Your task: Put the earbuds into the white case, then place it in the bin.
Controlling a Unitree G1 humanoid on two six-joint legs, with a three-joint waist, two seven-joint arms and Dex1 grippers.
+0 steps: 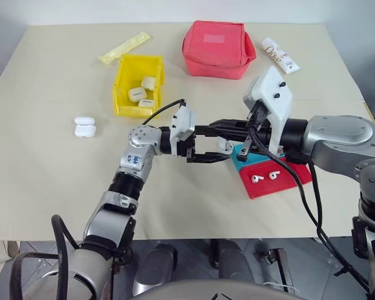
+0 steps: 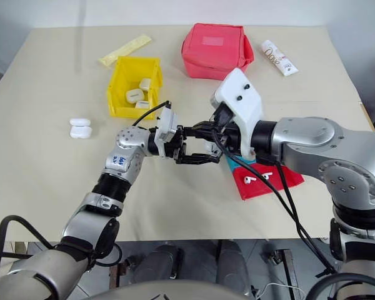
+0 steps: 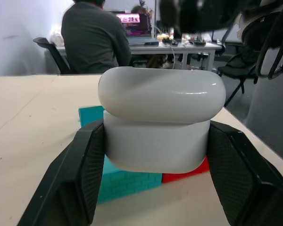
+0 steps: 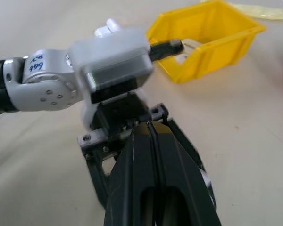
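- The small glossy white rounded earbud case [image 3: 161, 120], lid open, is pinched between the left gripper [image 3: 155, 155] fingers above the tabletop [image 1: 50, 175].
- The right gripper [image 4: 153, 155] is pressed together, beside the left.
- Two tiny white earbuds [image 1: 265, 177] are seen on the red tray [image 1: 287, 184].

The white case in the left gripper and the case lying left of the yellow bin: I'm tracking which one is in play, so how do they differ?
The white case is held off the table, clamped between the left gripper's fingers; the other case lies untouched on the table. The held case is just left of the teal and red trays, right of the yellow bin; the other sits left of it. Both are glossy white, rounded, lids open.
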